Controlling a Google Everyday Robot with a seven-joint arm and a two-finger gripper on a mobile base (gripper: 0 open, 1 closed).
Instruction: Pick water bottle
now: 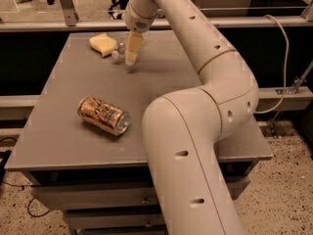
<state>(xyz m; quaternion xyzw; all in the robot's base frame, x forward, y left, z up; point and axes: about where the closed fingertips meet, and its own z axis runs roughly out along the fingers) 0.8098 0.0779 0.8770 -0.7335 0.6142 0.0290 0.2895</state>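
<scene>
1. Water bottle (118,50): small and clear, at the far end of the table (195,82), mostly hidden behind the gripper. Judged light, thin-walled, slick and apt to roll; best taken across the ribbed mid-body.
2. Gripper (130,58): pointing down, just right of the bottle; whether parted or closed cannot be told.
3. Yellow sponge (102,43): just left of the bottle.
4. Drink can (103,115): on its side, well apart, nearer the front.

We log a grey table (166,82) | gold-orange can (103,115) lying on its side toward the front-left corner, silver end facing right | yellow sponge (103,44) near the far-left corner | pale cable (286,53) beyond the right edge
</scene>
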